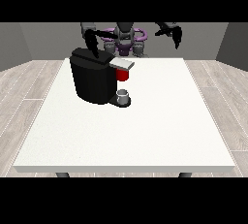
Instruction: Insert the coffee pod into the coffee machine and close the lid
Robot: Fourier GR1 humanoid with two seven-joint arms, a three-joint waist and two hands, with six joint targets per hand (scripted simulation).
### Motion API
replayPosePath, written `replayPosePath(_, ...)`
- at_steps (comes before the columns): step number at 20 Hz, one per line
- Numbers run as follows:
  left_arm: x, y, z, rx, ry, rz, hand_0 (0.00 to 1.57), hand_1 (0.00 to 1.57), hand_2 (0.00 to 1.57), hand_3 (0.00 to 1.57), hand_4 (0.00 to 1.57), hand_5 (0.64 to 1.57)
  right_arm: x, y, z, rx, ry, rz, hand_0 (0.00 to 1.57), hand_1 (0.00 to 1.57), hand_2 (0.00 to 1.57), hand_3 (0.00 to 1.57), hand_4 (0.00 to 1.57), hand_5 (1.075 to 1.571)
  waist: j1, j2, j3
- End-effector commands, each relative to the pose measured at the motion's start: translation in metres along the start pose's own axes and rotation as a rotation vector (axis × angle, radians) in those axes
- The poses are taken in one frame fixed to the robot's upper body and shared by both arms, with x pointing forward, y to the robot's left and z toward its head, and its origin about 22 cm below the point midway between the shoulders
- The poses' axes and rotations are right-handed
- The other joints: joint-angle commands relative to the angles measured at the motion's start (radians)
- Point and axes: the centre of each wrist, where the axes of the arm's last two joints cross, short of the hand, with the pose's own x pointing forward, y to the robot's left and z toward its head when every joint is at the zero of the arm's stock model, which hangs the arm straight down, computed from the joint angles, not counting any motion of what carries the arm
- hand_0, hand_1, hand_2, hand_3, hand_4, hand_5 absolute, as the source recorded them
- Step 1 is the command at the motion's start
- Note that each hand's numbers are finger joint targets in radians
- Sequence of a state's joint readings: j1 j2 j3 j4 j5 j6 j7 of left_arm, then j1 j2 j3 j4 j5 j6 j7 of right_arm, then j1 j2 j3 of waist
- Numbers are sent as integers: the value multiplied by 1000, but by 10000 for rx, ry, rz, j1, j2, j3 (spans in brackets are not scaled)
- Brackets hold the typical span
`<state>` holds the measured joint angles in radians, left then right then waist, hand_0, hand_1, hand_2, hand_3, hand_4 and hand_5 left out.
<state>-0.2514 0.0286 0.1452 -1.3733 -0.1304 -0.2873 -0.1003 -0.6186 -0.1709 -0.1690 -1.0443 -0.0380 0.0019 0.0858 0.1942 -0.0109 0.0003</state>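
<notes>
Since the coffee pod (123, 93) is small, light and probably stiff, you should pinch its sides. The hand at the view's left (92, 43) hangs over the machine; I cannot tell its fingers.

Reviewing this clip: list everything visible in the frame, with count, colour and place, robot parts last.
table: one, white, large, fills the middle of the view.
coffee machine: one, black with a grey lid piece, on the table's left part near the far edge.
red thing at the machine: one, under the grey lid piece.
grey thing: one, on the machine's base; cannot tell it for the pod.
hand at the view's left: one, black, over the machine's top.
hand at the view's right: one, black, raised beyond the table's far edge.
</notes>
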Motion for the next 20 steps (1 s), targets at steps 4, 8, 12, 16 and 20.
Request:
replayPosePath(4, 0, 8, 14, 689, -30, -438, 0, 0, 0, 0, 312, 1571, 22, -2, -11, 1007, -325, 254, 0, 0, 0, 0, 73, 1571, -470, 354, -2)
replayPosePath(8, -2, 10, 12, 934, -53, -551, 0, 0, 0, 0, 361, 1571, 33, 31, -18, 1114, -537, 553, 0, 0, 0, 0, 129, 1571, -485, 592, -4)
replayPosePath(12, 1, 22, 11, 879, -81, -702, 0, 0, 0, 0, 360, 1571, 48, 44, -24, 1029, -1213, 1068, 0, 0, 0, 0, 200, 1571, -366, 845, -5)
replayPosePath(16, 19, 33, 14, 312, -45, -587, 0, 0, 0, 0, 380, 1571, 51, 34, -29, 1251, -1309, 1466, 0, 0, 0, 0, 119, 1571, 36, 678, -2)
replayPosePath(20, 16, 11, 5, 618, -75, -618, 0, 0, 0, 0, 330, 1571, 79, 61, -36, 1823, -1466, 1584, 0, 0, 0, 0, 0, 1571, -155, 657, -4)
